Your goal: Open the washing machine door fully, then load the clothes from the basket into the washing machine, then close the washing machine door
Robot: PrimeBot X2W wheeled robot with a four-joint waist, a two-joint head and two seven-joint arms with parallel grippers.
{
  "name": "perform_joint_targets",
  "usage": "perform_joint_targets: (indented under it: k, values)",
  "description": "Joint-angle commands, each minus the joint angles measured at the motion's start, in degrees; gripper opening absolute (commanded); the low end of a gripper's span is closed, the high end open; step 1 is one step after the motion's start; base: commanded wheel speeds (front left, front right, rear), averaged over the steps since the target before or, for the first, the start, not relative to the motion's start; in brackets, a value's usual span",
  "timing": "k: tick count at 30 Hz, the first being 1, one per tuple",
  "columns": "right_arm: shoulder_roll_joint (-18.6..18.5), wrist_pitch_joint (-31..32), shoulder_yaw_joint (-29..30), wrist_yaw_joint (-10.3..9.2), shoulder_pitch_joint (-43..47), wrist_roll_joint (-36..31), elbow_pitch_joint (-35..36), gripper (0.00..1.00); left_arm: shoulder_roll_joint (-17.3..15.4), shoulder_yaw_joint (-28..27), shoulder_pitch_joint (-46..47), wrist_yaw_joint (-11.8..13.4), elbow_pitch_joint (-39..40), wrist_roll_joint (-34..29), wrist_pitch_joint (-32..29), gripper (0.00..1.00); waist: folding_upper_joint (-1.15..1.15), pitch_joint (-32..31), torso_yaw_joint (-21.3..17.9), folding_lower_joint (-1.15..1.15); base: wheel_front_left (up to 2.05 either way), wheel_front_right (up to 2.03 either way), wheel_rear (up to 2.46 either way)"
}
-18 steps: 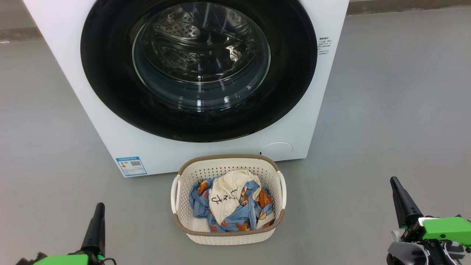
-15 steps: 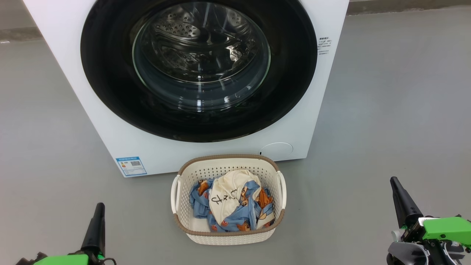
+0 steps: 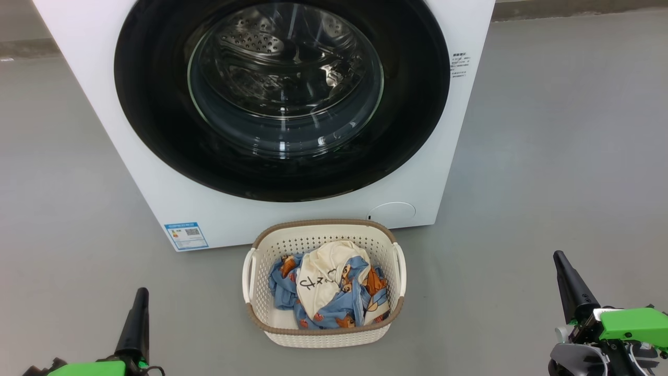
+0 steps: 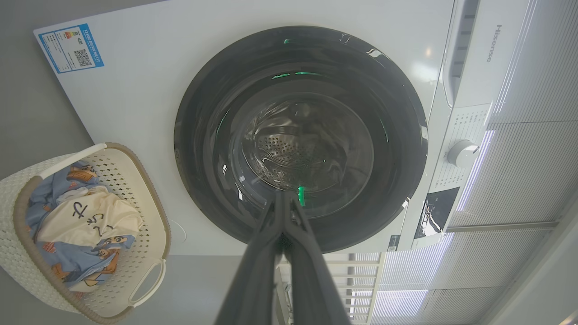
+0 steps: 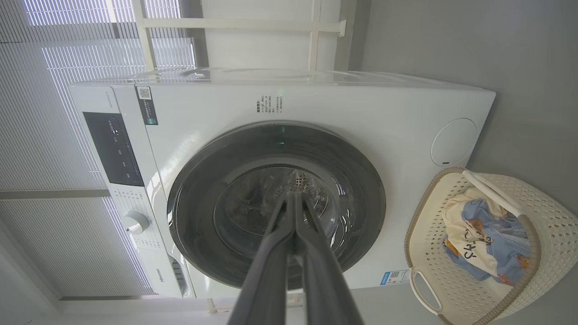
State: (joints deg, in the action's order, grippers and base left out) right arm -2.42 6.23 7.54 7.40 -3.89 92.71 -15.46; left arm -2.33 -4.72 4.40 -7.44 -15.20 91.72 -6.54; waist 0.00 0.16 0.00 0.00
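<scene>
The white washing machine (image 3: 156, 188) stands ahead with its round black-rimmed door (image 3: 156, 120) closed flat against the front; the steel drum shows through the glass bowl. In front of it on the floor sits the cream basket (image 3: 323, 334) with a brown rim, holding the clothes (image 3: 329, 292): a cream garment with black lettering over light blue printed ones. My left gripper (image 3: 140, 292) is shut and empty at the lower left, well clear of the basket. At the lower right my right gripper (image 3: 559, 257) is also shut and empty. Both wrist views look along closed fingers (image 4: 284, 225) (image 5: 293, 225) toward the door.
Grey floor (image 3: 548, 156) spreads to both sides of the machine and basket. A blue label sticker (image 3: 186, 236) sits on the machine's lower left front, a round service flap (image 3: 392, 211) at lower right. The control panel and knob (image 4: 461, 152) lie at the machine's top; blinds behind.
</scene>
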Motion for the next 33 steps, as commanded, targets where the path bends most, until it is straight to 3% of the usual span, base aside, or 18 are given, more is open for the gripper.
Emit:
perform_joint_targets:
  k: [1, 33]
  values:
    - [-0.5, 0.3, -1.0, 0.09, -2.3, -0.6, 1.4, 0.0, -0.5, -1.8, 1.8, 0.0, 1.1, 0.4, 0.0, 0.0, 0.0, 0.0, 0.0, 0.0, 0.0, 0.0, 0.0]
    - [-0.5, 0.3, -1.0, 0.09, -2.3, -0.6, 1.4, 0.0, -0.5, -1.8, 1.8, 0.0, 1.1, 0.4, 0.0, 0.0, 0.0, 0.0, 0.0, 0.0, 0.0, 0.0, 0.0]
